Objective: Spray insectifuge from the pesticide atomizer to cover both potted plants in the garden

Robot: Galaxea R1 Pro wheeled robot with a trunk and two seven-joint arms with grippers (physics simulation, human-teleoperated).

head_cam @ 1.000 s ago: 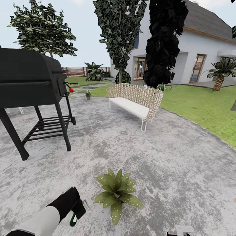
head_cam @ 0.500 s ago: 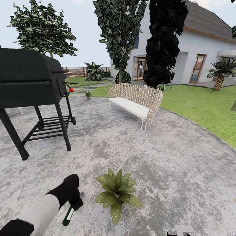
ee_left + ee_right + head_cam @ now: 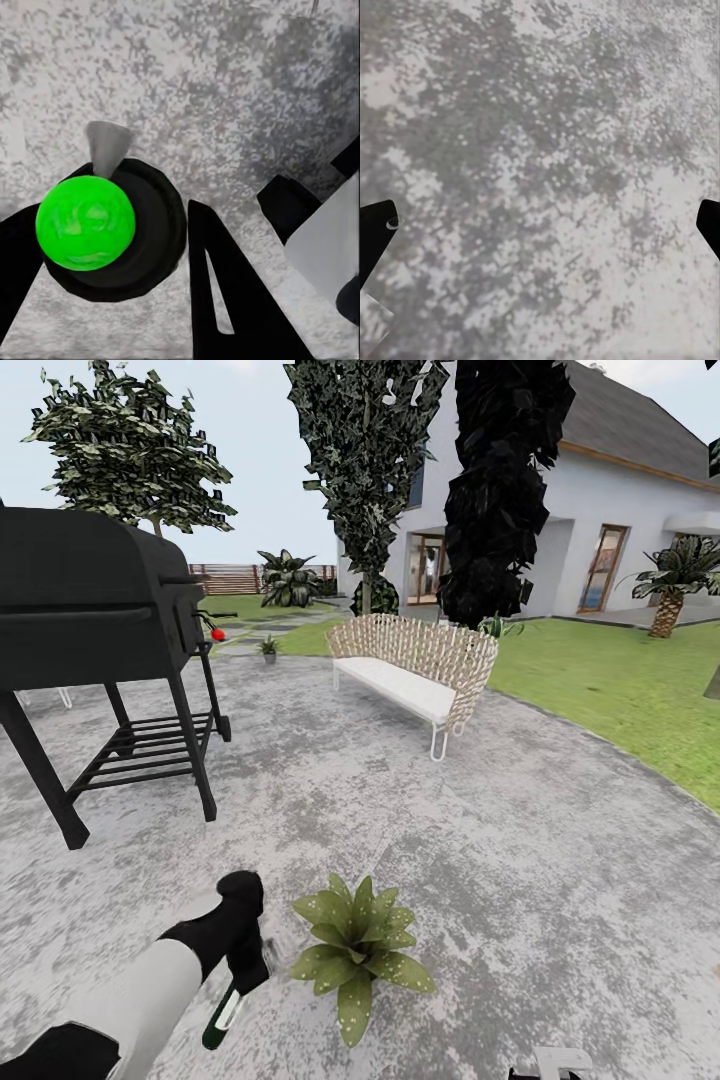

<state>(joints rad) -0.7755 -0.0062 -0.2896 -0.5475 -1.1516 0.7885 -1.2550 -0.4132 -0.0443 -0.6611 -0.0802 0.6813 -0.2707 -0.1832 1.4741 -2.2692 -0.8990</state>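
The pesticide atomizer point(image 3: 224, 1015) hangs tilted at the lower left of the head frame, clamped in the left hand point(image 3: 243, 972) over the grey patio point(image 3: 520, 860). Just to its right sits a potted plant point(image 3: 358, 950). A second potted plant point(image 3: 268, 648) stands far back, upper left of centre. The right hand's point(image 3: 540, 225) dark fingertips point(image 3: 375, 232) sit at opposite frame edges, spread wide and holding nothing.
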